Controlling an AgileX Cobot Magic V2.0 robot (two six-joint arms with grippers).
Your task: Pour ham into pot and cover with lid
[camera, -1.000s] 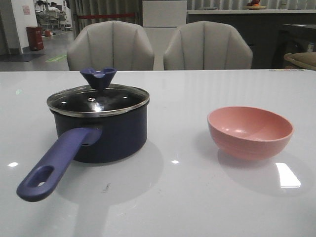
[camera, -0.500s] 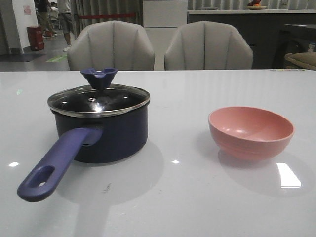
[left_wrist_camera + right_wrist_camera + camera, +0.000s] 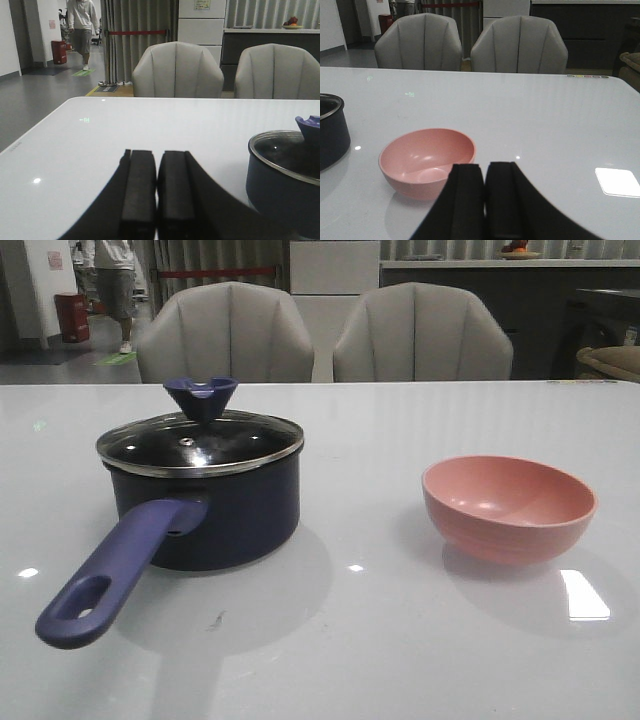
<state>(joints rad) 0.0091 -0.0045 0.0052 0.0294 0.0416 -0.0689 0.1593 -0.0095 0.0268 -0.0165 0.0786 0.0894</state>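
The dark navy pot (image 3: 215,515) stands on the left of the white table, its purple-blue handle (image 3: 110,570) pointing toward me. The glass lid (image 3: 200,443) with its blue knob (image 3: 200,397) sits on the pot. The pot also shows in the left wrist view (image 3: 282,185) and at the edge of the right wrist view (image 3: 330,130). The pink bowl (image 3: 508,507) stands on the right and looks empty (image 3: 427,160). No ham is visible. My left gripper (image 3: 157,157) is shut and empty, beside the pot. My right gripper (image 3: 485,170) is shut and empty, close to the bowl. Neither gripper shows in the front view.
Two grey chairs (image 3: 225,335) (image 3: 422,335) stand behind the table's far edge (image 3: 400,382). A person (image 3: 112,280) walks in the background at the far left.
The pot, lid and bowl have not moved. Only the person in the background has walked closer.
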